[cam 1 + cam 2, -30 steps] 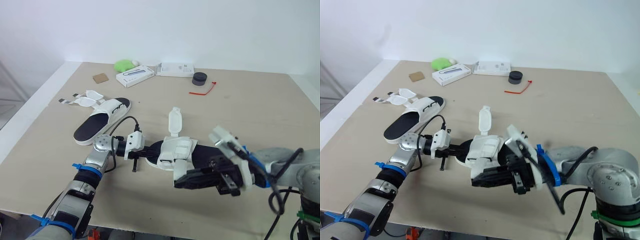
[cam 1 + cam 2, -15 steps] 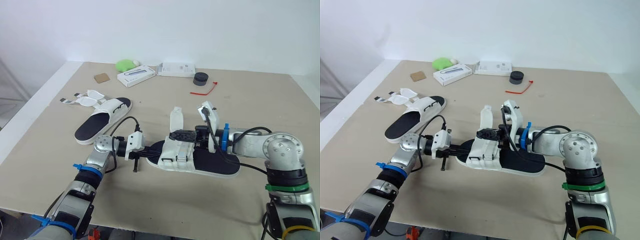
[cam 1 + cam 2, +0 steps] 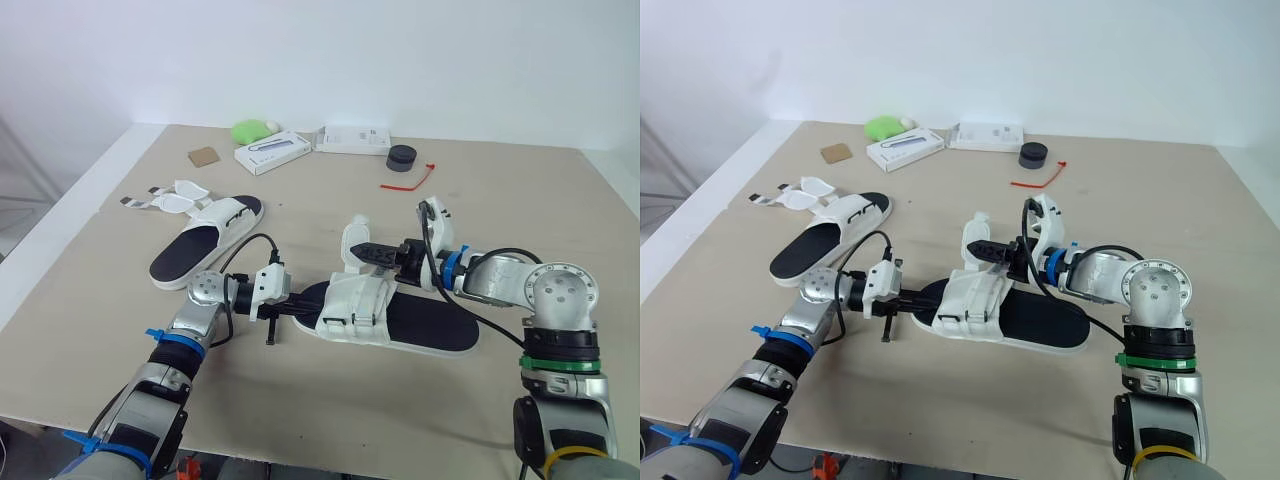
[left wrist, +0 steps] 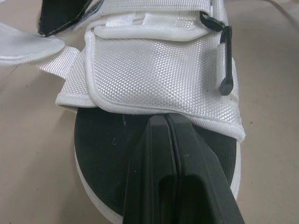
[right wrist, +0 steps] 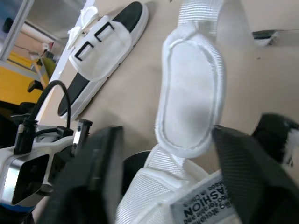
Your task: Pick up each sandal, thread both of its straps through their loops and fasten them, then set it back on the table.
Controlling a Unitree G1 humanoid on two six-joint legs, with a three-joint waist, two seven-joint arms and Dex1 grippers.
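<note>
With its two black fingers pressed together, the left gripper (image 4: 167,121) lies closed on the black footbed at the left end of the near sandal (image 3: 425,326), tips just short of the white upper (image 3: 355,300), clamping nothing that can be seen; the right gripper (image 5: 166,131) reaches in from the right with its fingers spread wide, open on either side of a loose strap (image 3: 353,240) that rises tilted from the far side of the upper, and whether either finger touches the strap cannot be told; the second sandal (image 3: 205,240) lies to the left and farther off, well apart from both grippers, its loose straps (image 3: 165,198) splayed flat toward the left edge of the table (image 3: 520,200); along the far edge, well away from the work, sit a brown square (image 3: 202,156), a green lump (image 3: 250,130), a white box (image 3: 270,152), a second white box (image 3: 352,138), a black puck (image 3: 401,158) and a red tie (image 3: 408,181) just near of the puck; the near sandal lies flat near the middle of the table, its length running left to right, white-rimmed footbed up, with a woven white upper whose nearer strap lies closed across it beside a black buckle (image 4: 225,60).
</note>
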